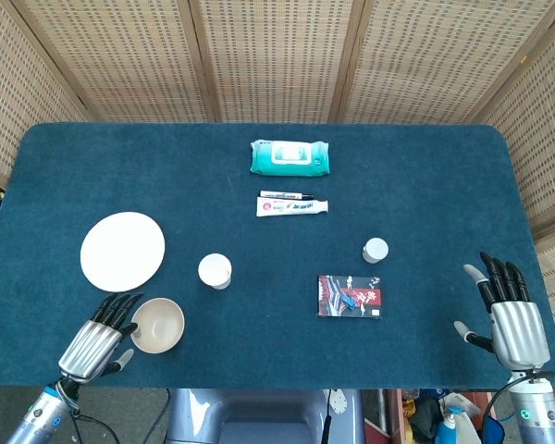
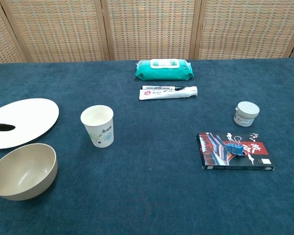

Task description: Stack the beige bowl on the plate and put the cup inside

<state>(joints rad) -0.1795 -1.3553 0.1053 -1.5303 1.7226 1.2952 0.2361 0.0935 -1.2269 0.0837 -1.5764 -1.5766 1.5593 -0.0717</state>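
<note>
Beige bowl (image 1: 157,325) beside plate (image 1: 122,250), left hand (image 1: 99,340) spread at its rim, right hand (image 1: 511,313) splayed, empty.

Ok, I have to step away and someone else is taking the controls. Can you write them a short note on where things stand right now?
Left hand: open, holding nothing, fingers reaching to the left rim of the beige bowl; whether it touches yet, I cannot tell.
Right hand: open and idle near the table's right front corner.
Bowl sits on the cloth just in front of the white plate. Paper cup stands upright, right of the plate.
Done: nothing stacked so far.
Left: grip the bowl, set it on the plate, then place the cup inside.
</note>
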